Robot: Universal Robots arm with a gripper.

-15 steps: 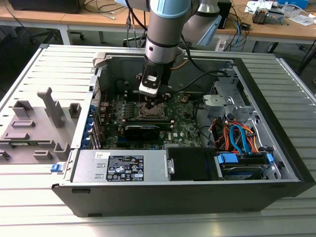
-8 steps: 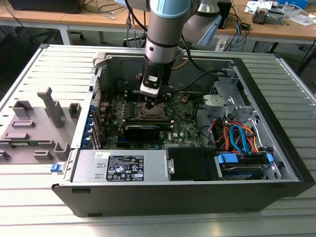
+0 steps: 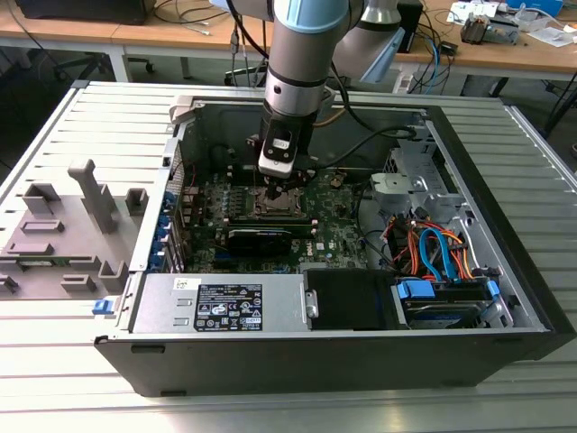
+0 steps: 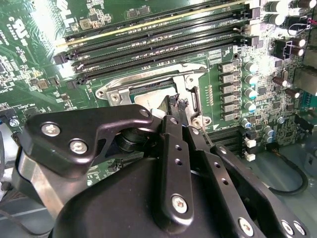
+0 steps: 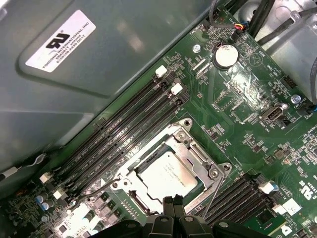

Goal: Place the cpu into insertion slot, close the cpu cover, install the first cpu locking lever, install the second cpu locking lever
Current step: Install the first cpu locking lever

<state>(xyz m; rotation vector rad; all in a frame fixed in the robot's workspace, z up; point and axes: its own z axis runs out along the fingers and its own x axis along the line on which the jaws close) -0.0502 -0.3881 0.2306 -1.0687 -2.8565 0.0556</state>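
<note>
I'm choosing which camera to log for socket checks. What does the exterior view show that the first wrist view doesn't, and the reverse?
Exterior view: the open computer case, its power supply, blue and orange cables, and a grey fixture beside the case on the exterior view's left. First wrist view: the cpu seated in its socket, the cpu cover lying flat around it, and a coin battery. Shared: the motherboard, and the claw at the socket.
</note>
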